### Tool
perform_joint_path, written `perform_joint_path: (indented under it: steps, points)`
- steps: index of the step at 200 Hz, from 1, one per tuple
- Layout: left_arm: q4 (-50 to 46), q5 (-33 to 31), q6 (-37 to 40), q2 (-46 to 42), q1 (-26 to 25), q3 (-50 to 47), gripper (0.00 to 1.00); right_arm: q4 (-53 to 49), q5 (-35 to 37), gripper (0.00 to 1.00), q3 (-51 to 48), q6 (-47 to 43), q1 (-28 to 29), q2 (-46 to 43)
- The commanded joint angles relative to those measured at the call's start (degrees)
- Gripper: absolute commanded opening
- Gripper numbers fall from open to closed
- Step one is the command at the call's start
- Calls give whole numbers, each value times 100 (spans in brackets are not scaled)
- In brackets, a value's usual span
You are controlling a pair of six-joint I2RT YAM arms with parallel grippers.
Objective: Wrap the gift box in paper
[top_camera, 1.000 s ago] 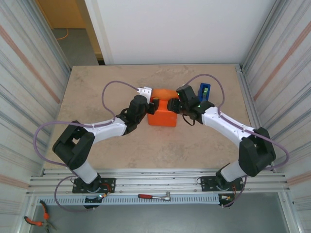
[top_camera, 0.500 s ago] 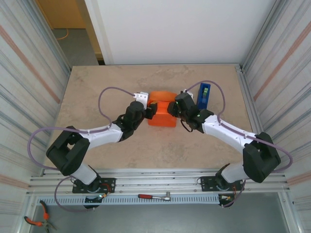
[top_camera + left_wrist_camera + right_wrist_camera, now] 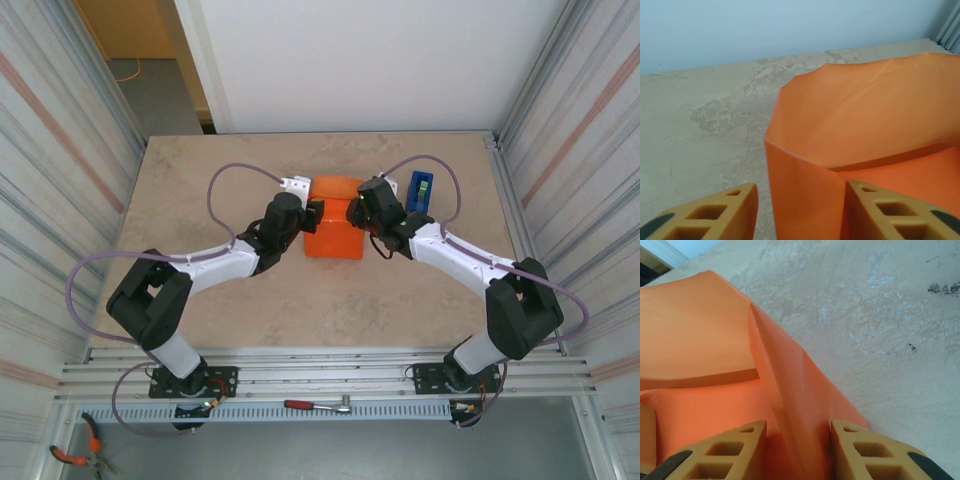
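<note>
— Closer now: left end effector (image 3: pixel 316 212) and right end effector (image 3: pixel 352 212) have both nudged in on the thin bright orange paper sheet (image 3: pixel 335 238), jaws narrower than a second ago.
— Gripping?
— Neither, both released. Left yellow fingers (image 3: pixel 705 212) straddle a standing fold; right fingers (image 3: pixel 875 452) straddle a crease.
— Paper's place?
— Mid-surface (image 3: pixel 200 180), boxed up between them, upright blue tape dispenser (image 3: pixel 421 192) near its right.

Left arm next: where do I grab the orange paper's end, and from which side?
Pinch the paper by its upright creased flap at the left end, coming level from the left. It stands as a thin wall inside the open jaws of the left gripper.
</note>
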Motion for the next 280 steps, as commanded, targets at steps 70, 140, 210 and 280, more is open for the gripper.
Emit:
perform_joint_path:
  steps: [70, 140, 210, 280]
  points:
    - [-296, 344, 98, 110, 77, 264, 14, -1163, -584, 0, 436, -700, 35, 444]
    - [-235, 420, -120, -758, -23, -28, 0, -1463, -767, 0, 894, -789, 306, 139]
    - [-88, 148, -532, -1683, -317, -1098, 0, -1333, -669, 0, 350, -526, 571, -303]
    - [93, -47, -827, -1806, -368, -1685, 13, -1197, -582, 0, -225, -351, 692, -94]
